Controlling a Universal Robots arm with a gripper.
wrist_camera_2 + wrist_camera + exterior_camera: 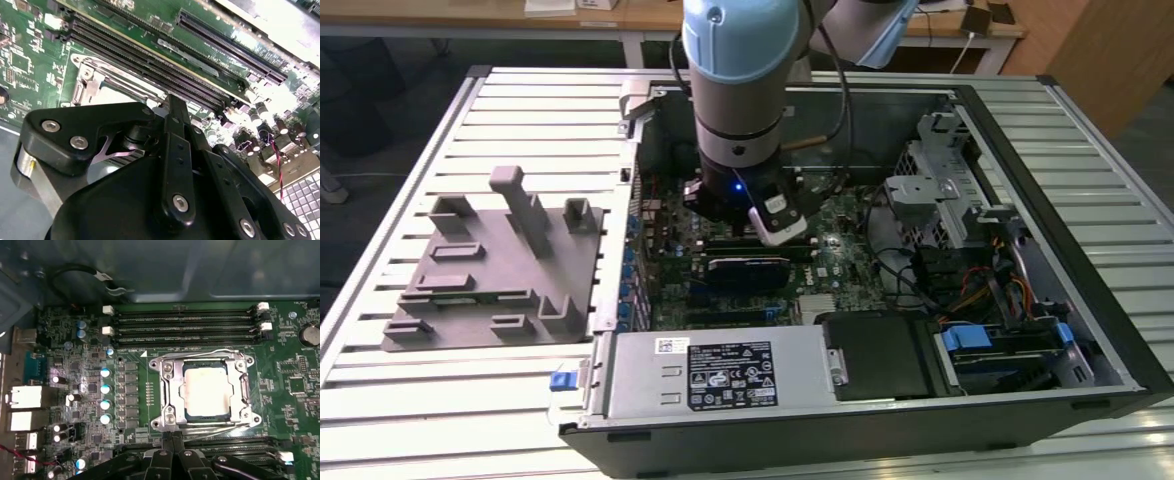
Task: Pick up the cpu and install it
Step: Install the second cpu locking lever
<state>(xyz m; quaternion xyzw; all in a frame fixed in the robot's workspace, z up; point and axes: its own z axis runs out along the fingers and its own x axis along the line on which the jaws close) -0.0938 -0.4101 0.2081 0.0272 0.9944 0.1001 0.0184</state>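
Cpu [209, 391] sitting flat inside metal socket frame [168, 390] on motherboard [90, 365]; seating judged done, frame not visibly clamped. Gripper [173, 436] hanging just beside socket edge, fingers [169, 440] pressing together, pinching nothing. Outward: open computer case [1067, 150] holding motherboard, power supply [720, 375], drive cage [934, 190]. Grey fixture [494, 270] lying outside on table [400, 160].
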